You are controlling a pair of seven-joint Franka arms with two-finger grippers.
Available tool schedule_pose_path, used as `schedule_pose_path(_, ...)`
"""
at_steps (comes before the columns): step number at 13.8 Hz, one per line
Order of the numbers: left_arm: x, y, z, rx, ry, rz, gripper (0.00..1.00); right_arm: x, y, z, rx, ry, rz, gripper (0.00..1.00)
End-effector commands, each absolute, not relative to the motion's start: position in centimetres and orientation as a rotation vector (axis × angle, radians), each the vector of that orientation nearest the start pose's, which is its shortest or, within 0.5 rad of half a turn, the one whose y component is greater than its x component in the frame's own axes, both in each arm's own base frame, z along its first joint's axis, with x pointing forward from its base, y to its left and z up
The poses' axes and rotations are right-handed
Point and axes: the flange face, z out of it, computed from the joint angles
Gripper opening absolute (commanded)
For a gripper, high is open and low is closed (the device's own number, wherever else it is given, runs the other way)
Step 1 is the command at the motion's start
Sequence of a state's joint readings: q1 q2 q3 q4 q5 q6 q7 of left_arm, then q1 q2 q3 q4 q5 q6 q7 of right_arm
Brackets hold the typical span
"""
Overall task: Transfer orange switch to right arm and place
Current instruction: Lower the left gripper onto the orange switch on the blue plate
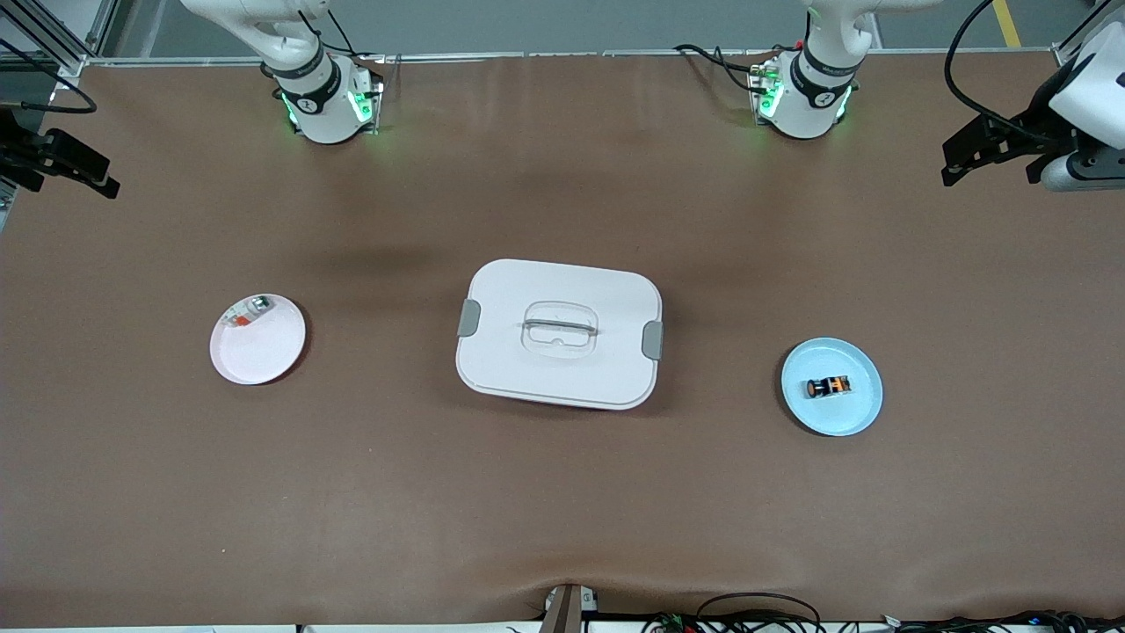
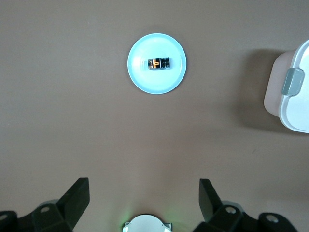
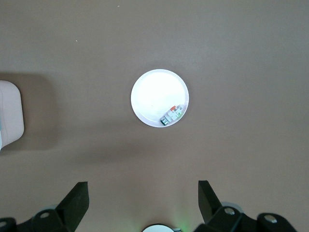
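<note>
One lidded box (image 1: 559, 334) between plates (image 1: 257, 339)

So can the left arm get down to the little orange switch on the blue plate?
Probably yes. The tiny black-and-orange switch lies uncovered on the round light-blue plate, and the open left gripper hangs above the table with nothing between them.

Brown table (image 1: 562, 510), plain and unpatterned. Centre of frame: white lidded box (image 1: 559, 334) with grey clips at both short ends. Lower right: pale blue plate (image 1: 831, 413) carrying the orange switch (image 1: 828, 387), black with orange cap and band. Left of centre: pale pink plate (image 1: 257, 352) holding a clear-silver piece (image 1: 246, 312) with a red bit. Upper corners: black left tool (image 1: 967, 158), black right tool (image 1: 75, 167).
</note>
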State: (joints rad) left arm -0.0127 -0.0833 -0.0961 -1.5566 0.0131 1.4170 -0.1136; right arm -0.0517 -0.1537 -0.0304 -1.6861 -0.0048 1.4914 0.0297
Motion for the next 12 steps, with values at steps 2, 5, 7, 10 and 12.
schedule_pose_path(2, 51.1, -5.6, 66.5, -3.112, -0.016, 0.097, 1.00, 49.8, -4.2, 64.9, -3.150, 0.188, 0.071, 1.00)
schedule_pose_path(5, 51.7, -5.3, 65.7, -3.111, -0.013, 0.116, 1.00, 49.9, -4.2, 64.7, -3.150, 0.188, 0.078, 1.00)
schedule_pose_path(7, 52.8, -4.7, 64.1, -3.109, -0.022, 0.156, 1.00, 49.9, -4.1, 64.7, -3.150, 0.186, 0.078, 1.00)
schedule_pose_path(10, 54.6, -3.4, 61.4, -3.112, -0.056, 0.184, 1.00, 49.9, -4.2, 64.7, -3.150, 0.188, 0.078, 1.00)
schedule_pose_path(12, 55.9, -3.4, 59.3, -3.112, -0.053, 0.201, 1.00, 49.9, -4.1, 64.7, -3.150, 0.186, 0.076, 1.00)
